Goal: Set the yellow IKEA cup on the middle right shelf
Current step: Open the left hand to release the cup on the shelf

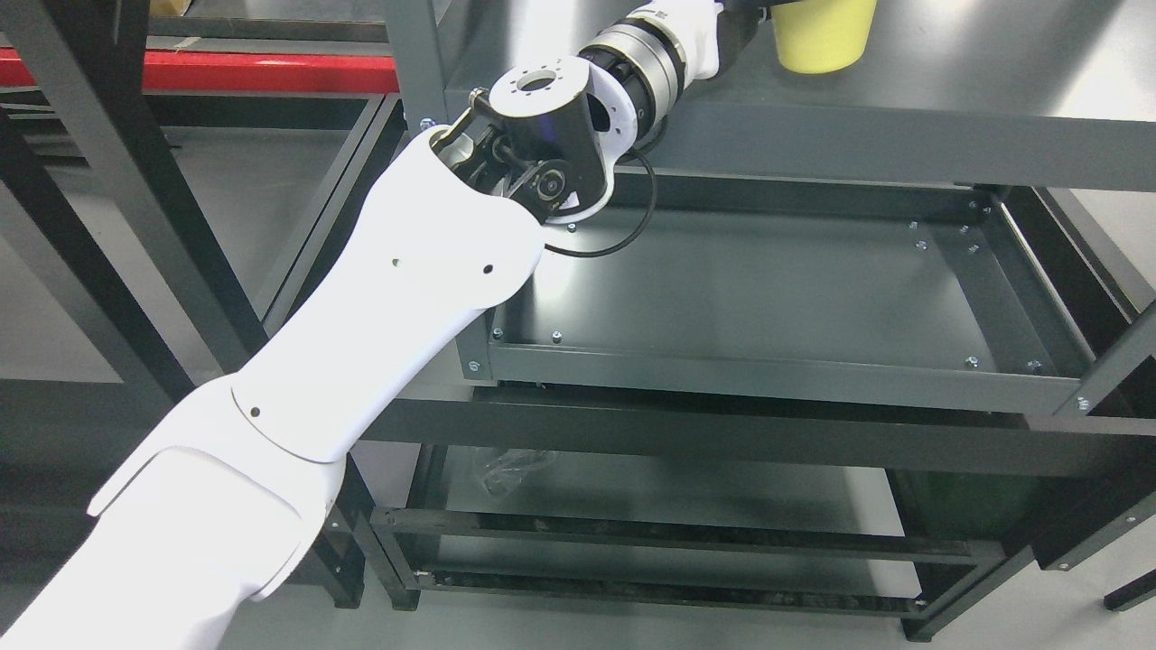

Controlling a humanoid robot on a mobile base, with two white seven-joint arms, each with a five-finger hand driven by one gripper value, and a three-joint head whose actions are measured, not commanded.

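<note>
Reaching up with our left arm [379, 298], we are seeing the yellow cup [822, 36] at the top edge, just right of the wrist; the hand is hidden, so we cannot tell its grip

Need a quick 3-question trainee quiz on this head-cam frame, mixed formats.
1. True or false: the yellow cup stands on the lowest shelf.
2. Which arm reaches up beside the cup? A) left B) right
3. Fill in: the tray shelf below the cup holds ____ objects.

Key: 1 false, it is up at the frame's top edge, though whether the left gripper holds it can't be told. 2 A, it enters from the lower left; the robot hand itself is cut off by the frame. 3 no.
</note>
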